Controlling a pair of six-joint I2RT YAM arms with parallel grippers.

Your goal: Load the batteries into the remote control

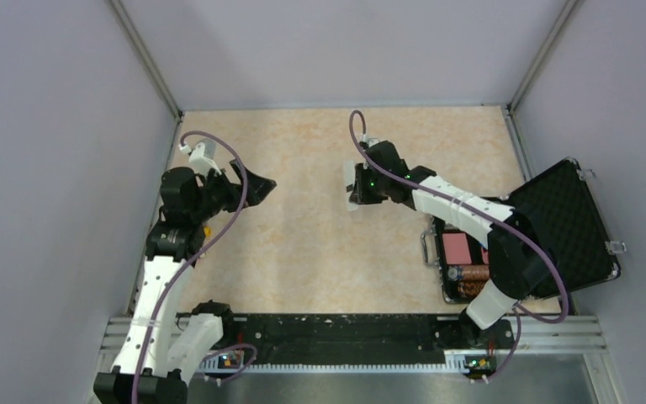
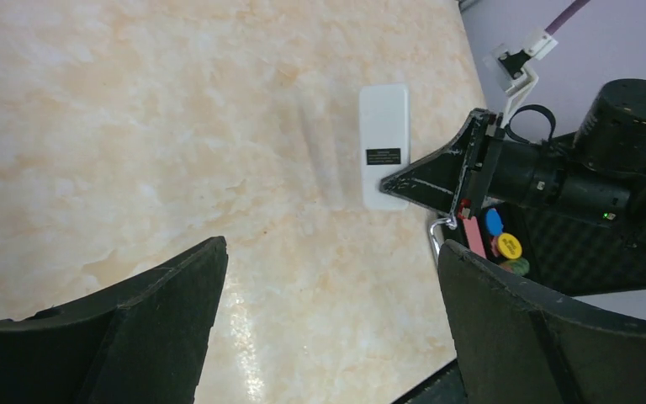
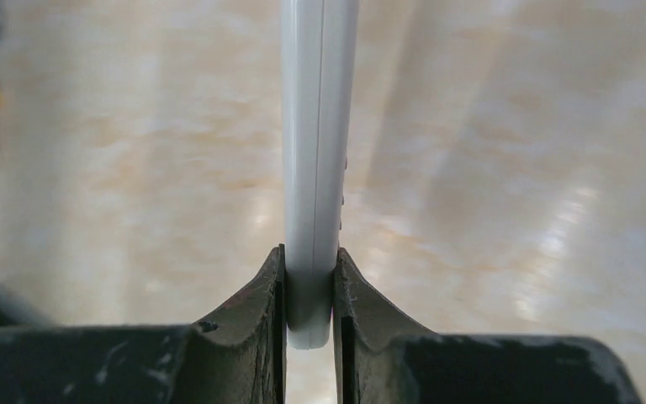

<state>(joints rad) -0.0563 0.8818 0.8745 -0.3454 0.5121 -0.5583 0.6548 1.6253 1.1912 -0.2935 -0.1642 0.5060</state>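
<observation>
right claw [image 3: 309, 273] is clamping the remote control [image 3: 320, 126] by one end; long axis running crosswise to its fingers | left claw [image 2: 332, 252] is gaping empty, well apart

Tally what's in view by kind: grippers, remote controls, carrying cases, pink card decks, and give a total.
Black two-finger grippers: 2 (left gripper, right gripper)
Slim white plastic remote control: 1
Open black foam-lined case: 1
Pink rectangular card deck: 1
Total: 5
</observation>
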